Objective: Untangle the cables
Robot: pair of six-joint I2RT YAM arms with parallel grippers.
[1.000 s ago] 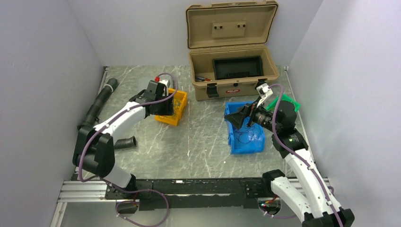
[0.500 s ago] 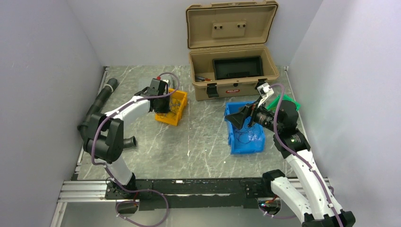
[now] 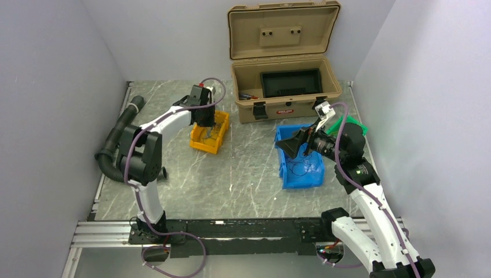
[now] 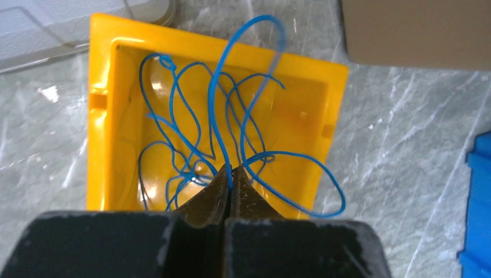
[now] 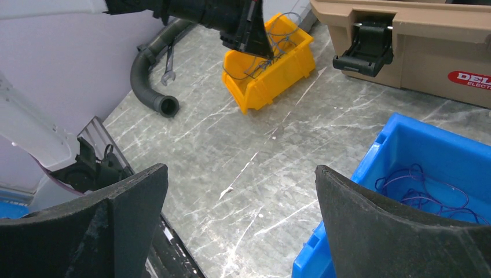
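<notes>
The grey marbled surface (image 3: 243, 179) carries three containers that matter here. Largest is the open tan hard-plastic case (image 3: 289, 109) at the far side, with a black tray (image 3: 290, 84) in it and some small items I cannot make out beside the tray. Nearer, on the right, sits the blue plastic bin (image 5: 405, 139), with a loose knot of dark thin wires (image 5: 425, 188) on its floor. On the left is the smaller yellow plastic bin (image 4: 101, 116), which holds a bunch of thin blue wires (image 4: 214, 104). One loop rises above the far rim and another hangs out over the near-right wall.

The left tool (image 4: 230, 174) is pinched shut on a single blue strand just above the yellow bin. The right tool (image 5: 237, 174) is spread wide, holds nothing, and hovers over the blue bin.

The step in hand looks like drawing that one strand free of the bunch. It would go best with a slow, straight lift. The crossings near the bin floor are likely to catch, and the light bin may tip or lift with the bunch.
</notes>
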